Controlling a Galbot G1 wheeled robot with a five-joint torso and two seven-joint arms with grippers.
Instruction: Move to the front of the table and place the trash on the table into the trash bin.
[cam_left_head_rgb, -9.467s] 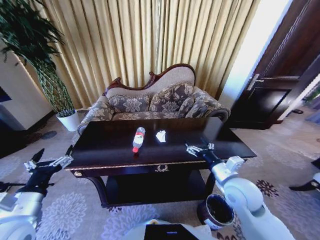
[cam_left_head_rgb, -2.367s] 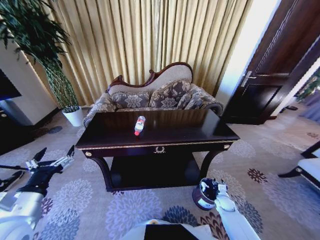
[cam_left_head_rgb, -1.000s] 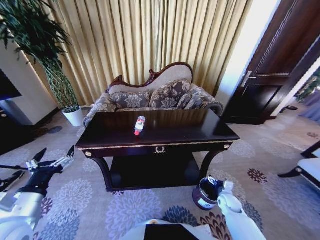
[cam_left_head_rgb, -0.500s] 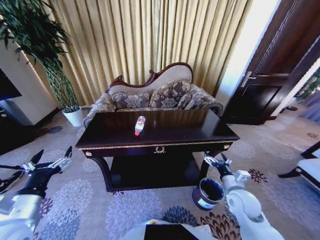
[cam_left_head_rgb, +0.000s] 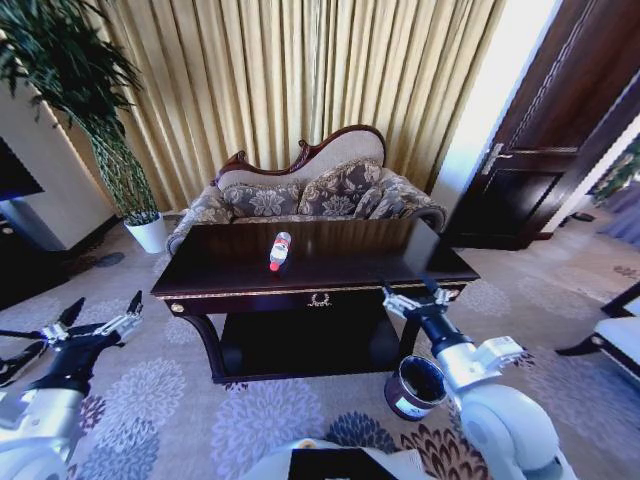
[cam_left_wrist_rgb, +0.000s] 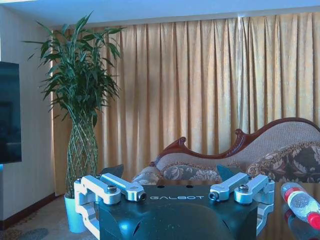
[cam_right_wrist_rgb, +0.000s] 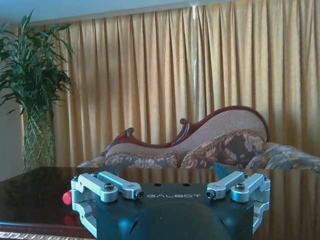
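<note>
The bottle (cam_left_head_rgb: 278, 251), clear plastic with a red label and red cap, is lying on its side near the middle of the table (cam_left_head_rgb: 340, 272), cap end toward the robot; it is the one piece of trash showing on the glossy dark top. From the left wrist camera the same bottle (cam_left_wrist_rgb: 301, 204) is lying just past the gripper's edge. The trash bin (cam_left_head_rgb: 417, 387) is standing on the carpet by the table's front right leg, open top up, white label facing the robot. The right gripper (cam_left_head_rgb: 412, 297) is hanging at the table's front edge toward its right end, above and a little behind the bin, jaws spread wide and gripping nothing; its wrist camera is looking level across the tabletop, with the bottle's red cap peeking beside one finger. The left gripper (cam_left_head_rgb: 96, 328) is sitting high off the table's left front corner, over the carpet, fingers likewise splayed and empty. Judged step: a reach for the bottle is in hand, with the pick itself not yet made. The next move probably calls for carrying a gripper inward across the top and closing across the bottle's body. The tabletop between is bare; the sofa (cam_left_head_rgb: 310, 195), curtains (cam_left_head_rgb: 300, 80) and potted plant (cam_left_head_rgb: 95, 120) are standing well behind.
</note>
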